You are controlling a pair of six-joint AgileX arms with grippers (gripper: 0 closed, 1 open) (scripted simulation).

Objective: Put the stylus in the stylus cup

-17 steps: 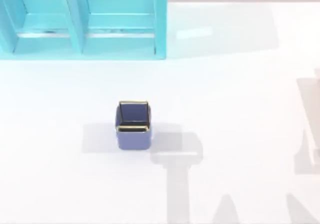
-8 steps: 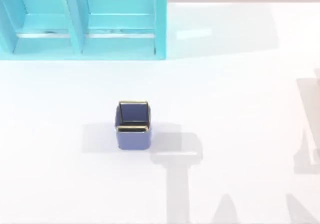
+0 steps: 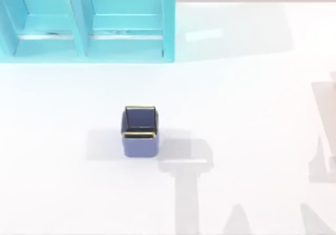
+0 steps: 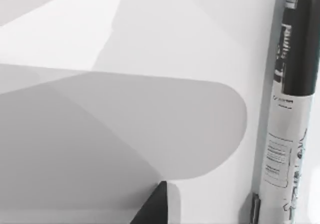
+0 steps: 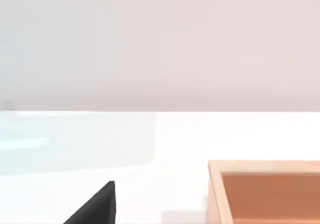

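The stylus cup (image 3: 140, 131) stands upright on the white table, left of the middle in the top view. It is blue-violet with a thin gold rim, and its inside looks dark. In the left wrist view a pen-like rod (image 4: 290, 108) lies on the table, black along one stretch and white with printed labels along the other. I cannot tell whether it is the stylus. A black part of my left gripper (image 4: 155, 206) shows close beside it, apart from it. A black part of my right gripper (image 5: 97, 206) hangs over bare table.
A large cyan shelf unit (image 3: 86, 22) stands at the back left. An orange-brown open box (image 5: 265, 189) sits on the table near my right gripper. Arm shadows fall across the front right of the table.
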